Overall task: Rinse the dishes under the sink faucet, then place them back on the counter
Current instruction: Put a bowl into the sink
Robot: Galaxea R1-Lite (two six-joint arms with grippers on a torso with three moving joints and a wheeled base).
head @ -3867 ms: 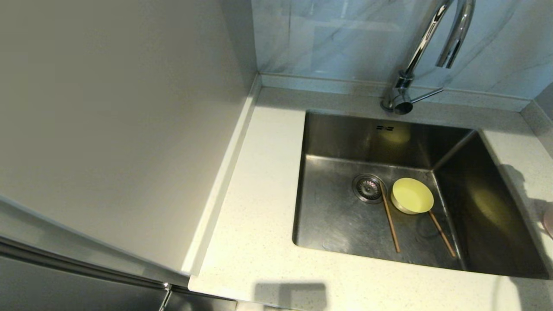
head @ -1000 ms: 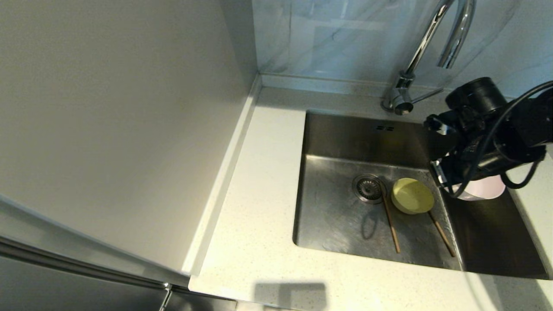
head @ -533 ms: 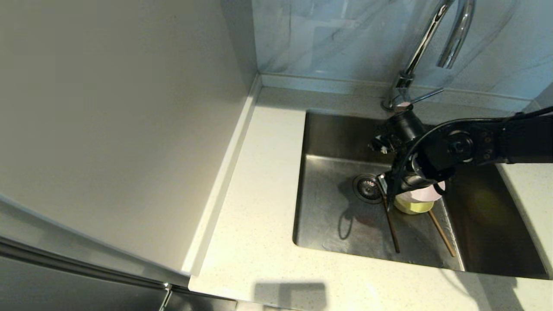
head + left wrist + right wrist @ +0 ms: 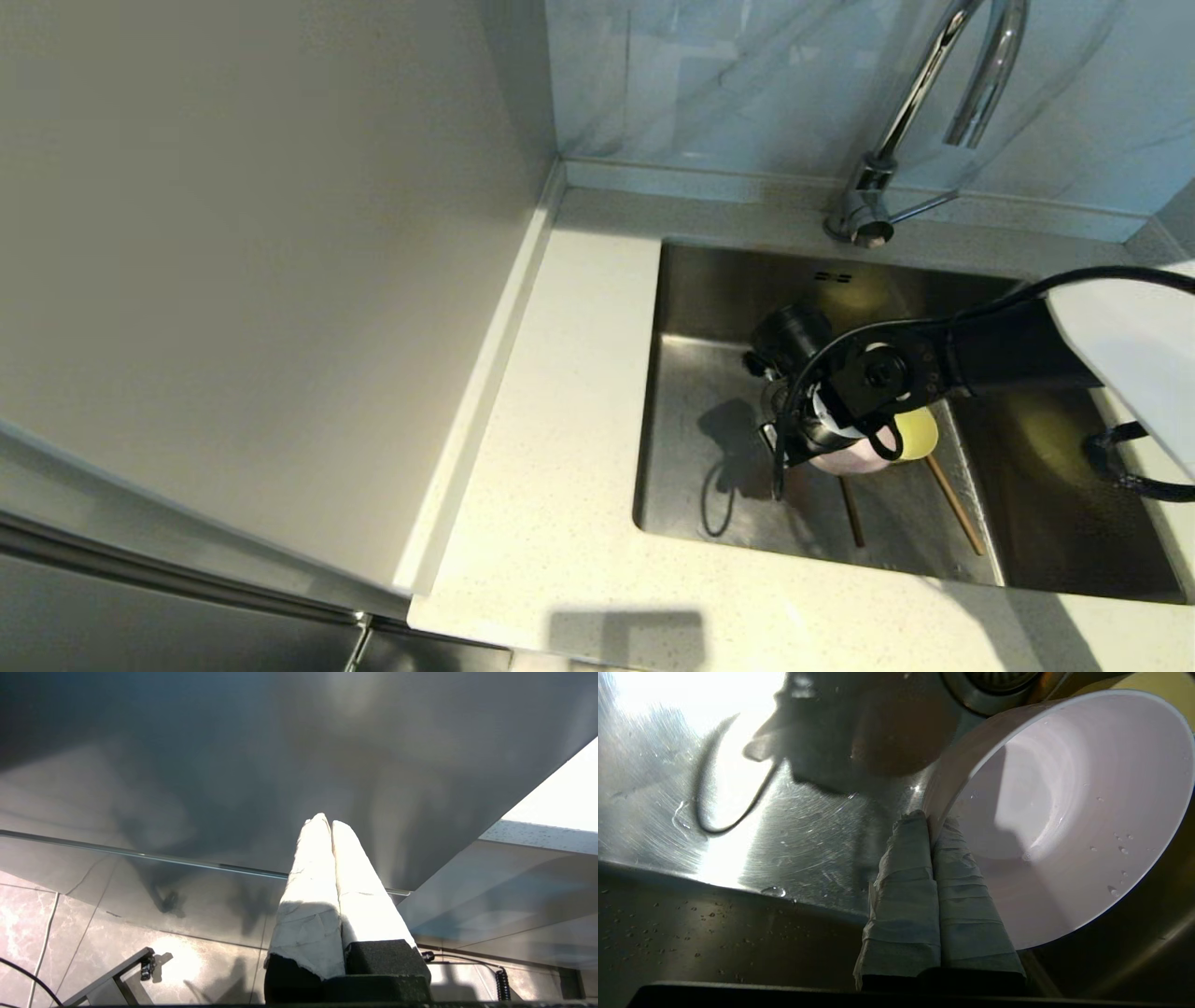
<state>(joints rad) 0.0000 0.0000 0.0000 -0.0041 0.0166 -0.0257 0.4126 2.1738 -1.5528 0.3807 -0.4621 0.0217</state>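
**Down in the basin: pink bowl being brought to the sink floor**

Off to the robot's left, out of the head view, the left gripper [image 4: 327,826] hangs parked beside a grey cabinet face, its two taped fingers pressed together on nothing.

Moving rightward in the head view, the counter [image 4: 560,392] runs pale and speckled along the left and near edges of the sink [image 4: 709,373]. No dish is seen on the part of it in view. At the back stands the sink faucet [image 4: 920,89], its spout high above the basin; no water can be seen running from it.

Near the middle of the basin floor, over the drain, sits the right gripper [image 4: 931,821]. Its taped fingers are closed on the rim of the pink bowl [image 4: 1069,812], one finger outside the wall and one inside. The bowl is tilted, with droplets on its inner wall. Just to its right, partly hidden by the arm, lies the yellow-green bowl [image 4: 917,433]. The chopsticks [image 4: 954,505] lie on the steel nearer the front wall, their upper ends hidden under the bowls.

As a judgement, the step in hand is gathering the dishes in the sink ahead of rinsing. The next move calls for lowering the pink bowl until it rests flat, clear of the yellow-green one, then parting the fingers and lifting straight off the rim so it does not tip.
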